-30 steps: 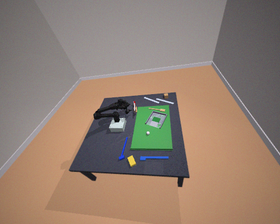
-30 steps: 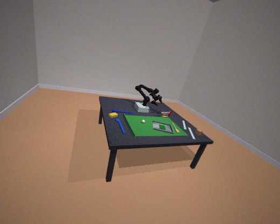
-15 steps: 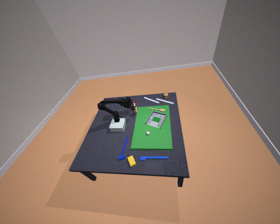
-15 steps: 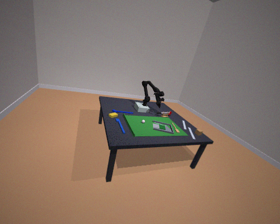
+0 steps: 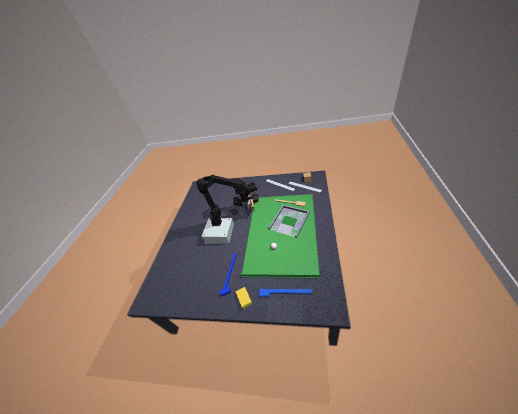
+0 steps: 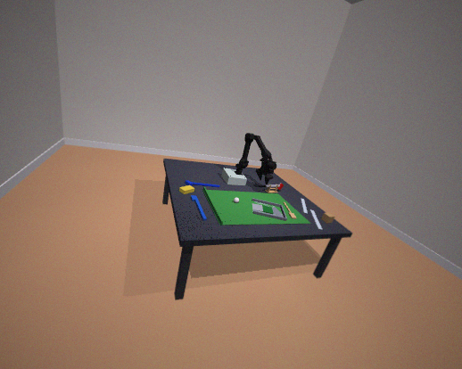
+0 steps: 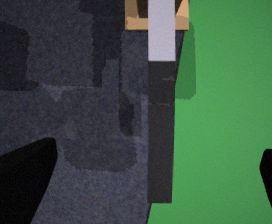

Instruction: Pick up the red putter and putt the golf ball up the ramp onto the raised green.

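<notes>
The red putter lies on a small wooden rack (image 6: 272, 191) (image 7: 137, 23) at the left edge of the green mat (image 5: 293, 261) (image 6: 235, 217). Its red head (image 6: 281, 186) shows in the exterior view; the wrist view shows its pale shaft (image 7: 161, 35) and dark grip (image 7: 160, 120). My gripper (image 7: 160, 154) is wide open and empty above the grip, with one finger on each side of it in that view. The white golf ball (image 5: 273, 246) (image 6: 236, 200) rests on the mat, in front of the grey ramp (image 5: 284, 230) (image 6: 257, 209) and raised green (image 5: 289, 220) (image 6: 268, 209).
A tan putter (image 5: 290, 202) (image 6: 290, 210) lies beside the ramp. Two pale strips (image 5: 280, 185) (image 5: 305, 187) and a brown block (image 5: 307, 177) (image 6: 327, 217) lie beyond the mat. Two blue putters (image 5: 230, 272) (image 5: 288, 291) and a yellow block (image 5: 243, 297) (image 6: 186, 190) lie at the opposite end.
</notes>
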`<action>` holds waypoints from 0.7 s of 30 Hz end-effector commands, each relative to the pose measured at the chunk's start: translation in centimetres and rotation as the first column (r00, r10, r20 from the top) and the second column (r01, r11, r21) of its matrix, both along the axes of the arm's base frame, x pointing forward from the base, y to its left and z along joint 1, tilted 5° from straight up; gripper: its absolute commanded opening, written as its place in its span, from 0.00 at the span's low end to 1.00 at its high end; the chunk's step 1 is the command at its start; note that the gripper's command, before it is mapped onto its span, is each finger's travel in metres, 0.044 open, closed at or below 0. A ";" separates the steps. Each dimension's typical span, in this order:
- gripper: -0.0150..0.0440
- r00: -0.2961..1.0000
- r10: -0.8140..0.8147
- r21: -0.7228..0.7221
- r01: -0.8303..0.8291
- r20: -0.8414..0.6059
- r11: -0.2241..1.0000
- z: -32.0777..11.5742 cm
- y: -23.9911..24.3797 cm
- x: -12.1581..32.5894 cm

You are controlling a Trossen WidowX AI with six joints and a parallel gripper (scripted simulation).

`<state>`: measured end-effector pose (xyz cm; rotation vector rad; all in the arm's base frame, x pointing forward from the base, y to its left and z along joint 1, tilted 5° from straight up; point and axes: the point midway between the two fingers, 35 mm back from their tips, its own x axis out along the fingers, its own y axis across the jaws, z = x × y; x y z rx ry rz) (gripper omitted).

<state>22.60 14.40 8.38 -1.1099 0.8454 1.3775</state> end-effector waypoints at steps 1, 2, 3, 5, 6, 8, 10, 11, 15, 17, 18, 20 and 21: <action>1.00 0.999 0.048 -0.002 -0.048 -0.007 0.999 -0.1 0.1 0.2; 1.00 0.999 0.048 -0.002 -0.048 -0.007 0.999 -0.1 0.1 0.2; 1.00 0.999 0.048 -0.002 -0.048 -0.007 0.999 -0.1 0.1 0.2; 1.00 0.999 0.048 -0.002 -0.048 -0.007 0.999 -0.5 0.1 0.3; 1.00 0.999 0.048 -0.002 -0.048 -0.007 0.999 -0.9 0.1 0.3; 1.00 0.999 0.048 -0.002 -0.048 -0.007 0.999 -1.9 0.1 0.4; 1.00 0.999 0.048 -0.002 -0.048 -0.007 0.999 -2.5 0.1 0.5; 1.00 0.999 0.048 -0.002 -0.048 -0.007 0.999 -2.5 0.1 0.5; 1.00 0.999 0.048 -0.002 -0.048 -0.007 0.999 -3.3 0.2 0.6; 1.00 0.999 0.048 -0.002 -0.048 -0.007 0.999 -4.3 0.2 0.7; 1.00 0.999 0.048 -0.002 -0.048 -0.007 0.999 -4.7 0.2 0.7; 1.00 0.999 0.048 -0.002 -0.048 -0.007 0.999 -4.8 0.2 0.7; 1.00 0.999 0.048 -0.002 -0.048 -0.007 0.999 -4.8 0.2 0.7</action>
